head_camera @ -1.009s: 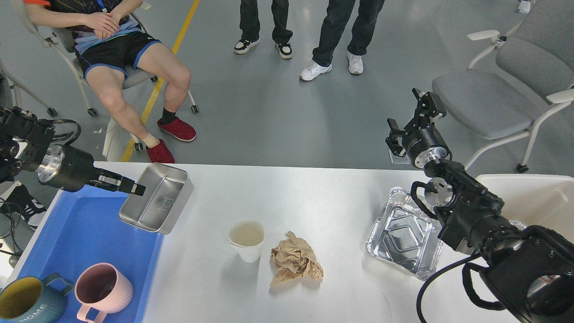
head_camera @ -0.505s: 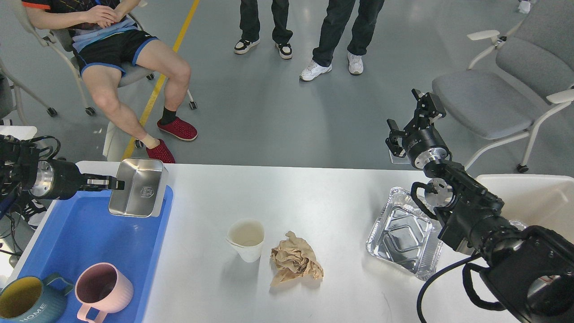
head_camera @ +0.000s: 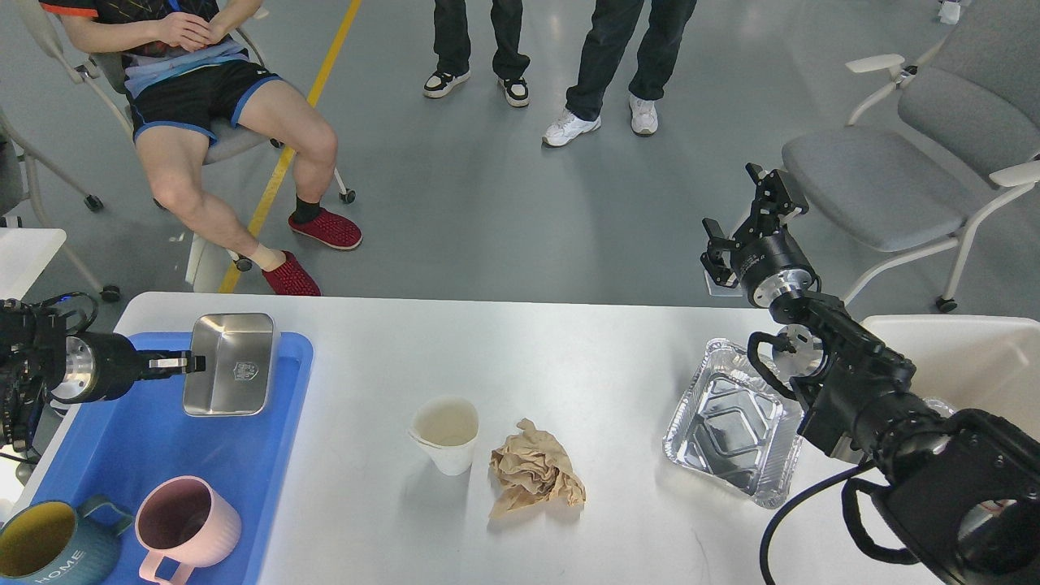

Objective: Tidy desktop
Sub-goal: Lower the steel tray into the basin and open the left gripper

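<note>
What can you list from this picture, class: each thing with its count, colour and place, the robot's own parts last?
desktop: 1, white, fills the foreground
tray: 1, blue, left end of desktop
steel box: 1, silver, over the tray's far end, left end effector clamped on its rim
mugs: 2, one teal, one pink, near end of tray
paper cup: 1, cream, mid desktop
crumpled paper: 1, brown, right of the cup
foil tray: 1, silver, right side of desktop
chair: 1, grey, far right on the floor
people: 3, one seated far left, two standing
left end effector: 1, black, left
right end effector: 1, black, open, raised at right
</note>
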